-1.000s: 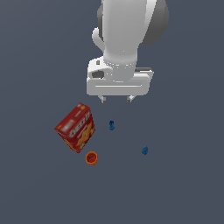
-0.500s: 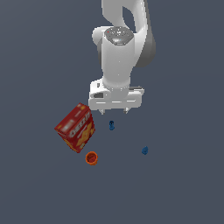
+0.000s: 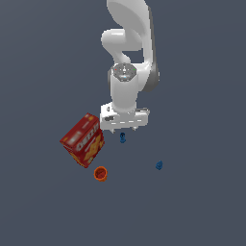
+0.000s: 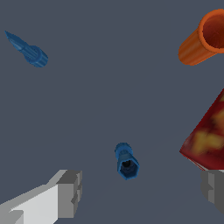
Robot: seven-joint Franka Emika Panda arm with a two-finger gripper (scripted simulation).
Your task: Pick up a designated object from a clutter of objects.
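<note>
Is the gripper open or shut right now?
Open. In the wrist view the gripper has its fingers spread wide apart, with the dark-blue peg lying free between them.

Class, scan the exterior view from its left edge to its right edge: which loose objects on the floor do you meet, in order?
Red cracker box → orange cup → dark-blue peg below the gripper → lighter blue piece.

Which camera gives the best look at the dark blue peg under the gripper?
The wrist view: the peg fills more of the picture, showing its knobby hexagonal end with a dark hollow, between the open fingers. The exterior view shows the peg only as a tiny blue speck just below the gripper.
</note>
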